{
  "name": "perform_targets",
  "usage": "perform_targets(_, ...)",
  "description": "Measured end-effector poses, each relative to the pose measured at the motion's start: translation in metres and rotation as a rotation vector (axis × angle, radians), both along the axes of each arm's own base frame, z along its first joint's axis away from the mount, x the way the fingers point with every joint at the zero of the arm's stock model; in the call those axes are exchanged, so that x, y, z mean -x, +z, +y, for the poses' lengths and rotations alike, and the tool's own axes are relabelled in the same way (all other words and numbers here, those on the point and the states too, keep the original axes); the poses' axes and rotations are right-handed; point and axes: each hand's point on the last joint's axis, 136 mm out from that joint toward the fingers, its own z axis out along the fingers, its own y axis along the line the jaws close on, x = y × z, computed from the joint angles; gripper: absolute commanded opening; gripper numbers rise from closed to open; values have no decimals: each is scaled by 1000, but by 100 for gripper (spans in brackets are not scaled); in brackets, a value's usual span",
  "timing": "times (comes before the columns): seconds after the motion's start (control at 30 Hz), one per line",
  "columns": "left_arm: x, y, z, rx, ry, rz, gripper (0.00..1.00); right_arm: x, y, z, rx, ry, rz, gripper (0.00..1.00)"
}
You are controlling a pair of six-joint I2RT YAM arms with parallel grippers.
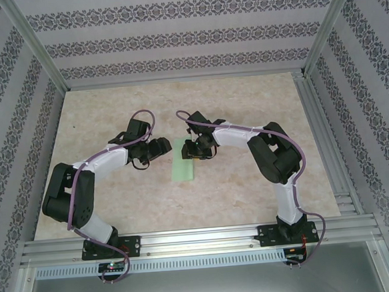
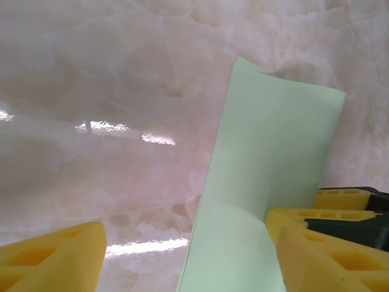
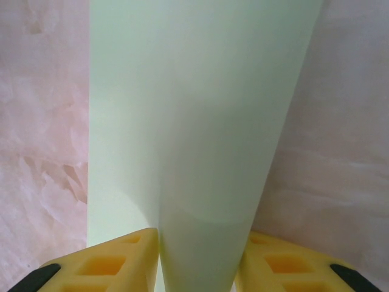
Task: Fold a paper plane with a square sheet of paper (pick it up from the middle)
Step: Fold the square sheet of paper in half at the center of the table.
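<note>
So the square sheet of paper is lying pretty much in the middle of the table, and it's looking like a narrow pale green strip from above, folded over lengthwise, long side running from the table's near edge toward its far edge. On the right wrist cam one layer is curling up off the table into a rounded fold.

The right gripper is sitting at the right long edge of the strip, around the middle of its length, just past the table's middle. Its yellow fingers are pressing in on either side of that raised fold, partway closed, so it's got the paper pinched between them.

The left gripper is hanging just left of the table's centre, right beside the strip. Its jaws are standing wide apart and holding nothing. On its own cam one finger is out over bare table and the other is up against the paper's edge, though I can't tell if it's actually touching.

Both arms are bending in from the table's near edge. Patterned walls are closing in the table's other three sides.
</note>
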Motion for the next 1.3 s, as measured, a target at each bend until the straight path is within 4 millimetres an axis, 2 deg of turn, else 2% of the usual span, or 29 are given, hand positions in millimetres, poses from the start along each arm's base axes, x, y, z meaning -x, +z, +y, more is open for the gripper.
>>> perform_targets(0.3,1,-1,3,-13,4,2,88,0,-1,-1,-3,-25,12,37)
perform_targets(0.6,1,5,3,-14,-11,-20,86,0,-2,-2,-19,-39,4,38)
perform_targets(0.9,7,-3,3,-11,-22,-9,84,0,-2,-1,-27,-41,6,41)
perform_targets(1.03,5,2,-5,29,-46,-27,78,0,-2,-1,-27,-40,7,41)
perform_targets(1.17,3,3,-14,70,-77,-36,63,0,-2,-1,-27,-40,7,41)
perform_targets(1.3,5,-4,-22,105,-113,-15,50,0,-2,-1,-26,-41,8,40)
